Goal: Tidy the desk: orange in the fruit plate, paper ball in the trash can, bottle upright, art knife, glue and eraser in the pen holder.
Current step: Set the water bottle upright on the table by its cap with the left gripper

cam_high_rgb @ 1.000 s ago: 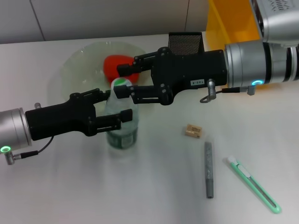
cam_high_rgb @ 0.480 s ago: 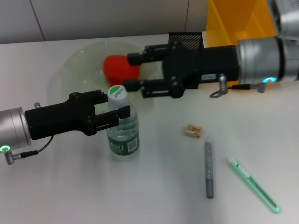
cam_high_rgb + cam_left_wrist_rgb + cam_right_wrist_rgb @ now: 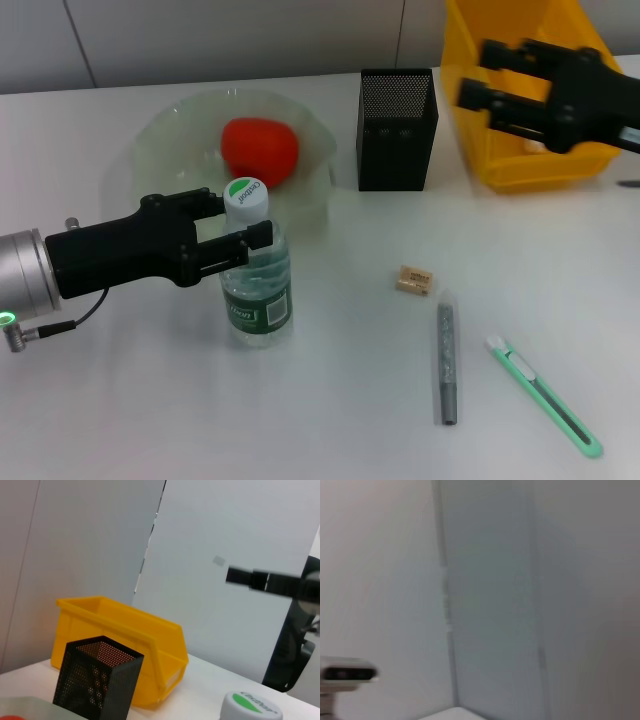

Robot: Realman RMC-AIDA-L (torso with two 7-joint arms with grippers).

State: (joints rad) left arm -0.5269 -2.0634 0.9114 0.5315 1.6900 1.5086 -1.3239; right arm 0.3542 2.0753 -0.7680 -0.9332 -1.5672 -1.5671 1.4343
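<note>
The bottle point(image 3: 257, 285) stands upright on the desk point(image 3: 330, 400), its cap point(image 3: 251, 706) at the edge of the left wrist view. My left gripper point(image 3: 236, 222) is shut on its neck, one finger on each side. Open and holding nothing, my right gripper point(image 3: 478, 78) hangs over the trash can point(image 3: 500, 165) at the back right. The orange point(image 3: 260, 148) lies in the fruit plate point(image 3: 150, 135). The eraser point(image 3: 414, 280), glue point(image 3: 447, 360) and art knife point(image 3: 543, 395) lie on the desk's right front. The pen holder point(image 3: 397, 128) stands behind them. The paper ball is partly in view in the trash can.
In the left wrist view the pen holder point(image 3: 97, 682) stands in front of the trash can point(image 3: 120, 645), with the right gripper point(image 3: 250, 577) blurred beyond. A grey wall runs behind the desk. The right wrist view shows mostly wall.
My right gripper has let go of the bottle's cap and swung right and back over the trash can. The bottle now stands straighter. The left arm has barely moved.
</note>
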